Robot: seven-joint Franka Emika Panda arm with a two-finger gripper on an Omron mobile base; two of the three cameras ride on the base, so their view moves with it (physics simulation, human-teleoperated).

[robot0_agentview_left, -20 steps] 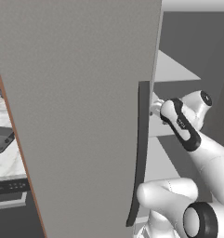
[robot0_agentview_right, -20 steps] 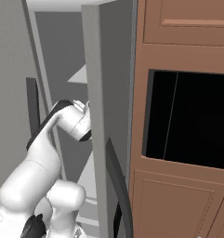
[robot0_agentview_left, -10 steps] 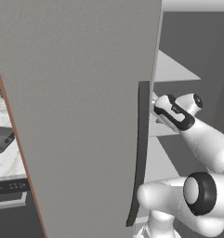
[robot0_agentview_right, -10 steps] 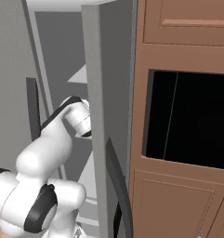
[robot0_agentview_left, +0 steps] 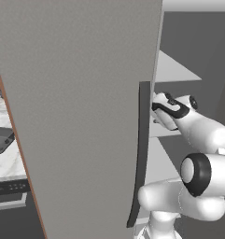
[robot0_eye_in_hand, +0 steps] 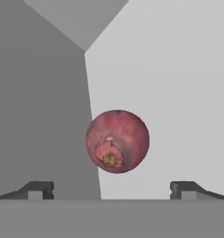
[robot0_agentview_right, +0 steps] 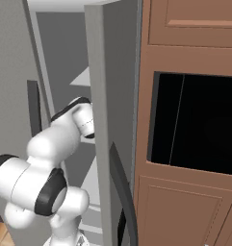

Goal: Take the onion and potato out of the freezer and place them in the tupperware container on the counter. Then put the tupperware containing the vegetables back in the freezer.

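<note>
Dark red-pink, the onion (robot0_eye_in_hand: 117,141) sits on a pale grey shelf (robot0_eye_in_hand: 178,93) inside the freezer (robot0_agentview_left: 86,116), next to the darker inner wall. The gripper (robot0_eye_in_hand: 111,189) faces it with jaws spread wide, one finger tip (robot0_eye_in_hand: 37,189) on each side, nothing between them and the onion apart from both. From the left base view the white arm (robot0_agentview_left: 188,126) reaches in past the door's dark handle (robot0_agentview_left: 141,154); the tupperware container (robot0_agentview_left: 1,139) lies on the marble counter (robot0_agentview_left: 6,161) at far left

Brown wood cabinets (robot0_agentview_right: 189,96), dark recess (robot0_agentview_right: 197,122).
</note>
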